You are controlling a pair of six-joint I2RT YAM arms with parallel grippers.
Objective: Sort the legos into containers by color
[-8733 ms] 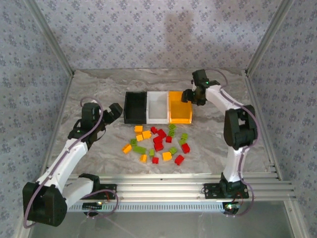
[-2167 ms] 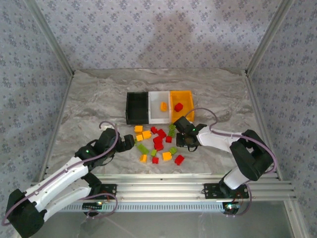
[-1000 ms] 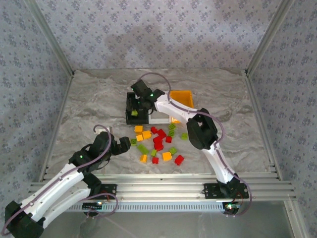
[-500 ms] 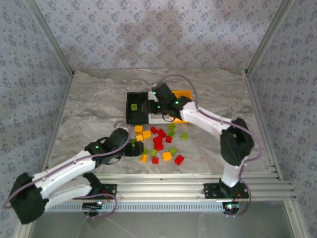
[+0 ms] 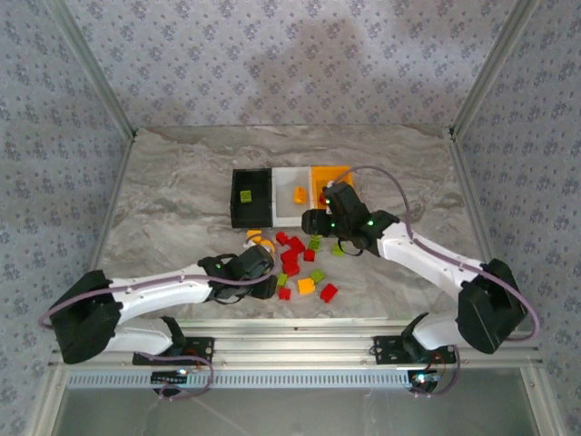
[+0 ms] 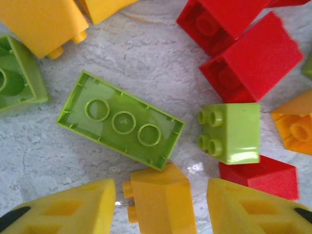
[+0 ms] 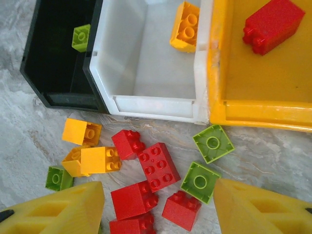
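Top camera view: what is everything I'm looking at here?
Table: one, grey marbled, under everything.
Bins: three, in a row mid-table: black bin, white bin, orange-yellow bin.
Binned bricks: three: green brick in the black bin, yellow-orange brick in the white, red brick in the orange-yellow.
Loose bricks: over a dozen, red, lime green, yellow-orange, heaped before the bins.
Left gripper: one, yellow fingers, open, straddling a loose yellow-orange brick.
Right gripper: one, yellow fingers, open, above the heap.

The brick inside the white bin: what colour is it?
Yellow-orange brick; the right wrist view shows it best.
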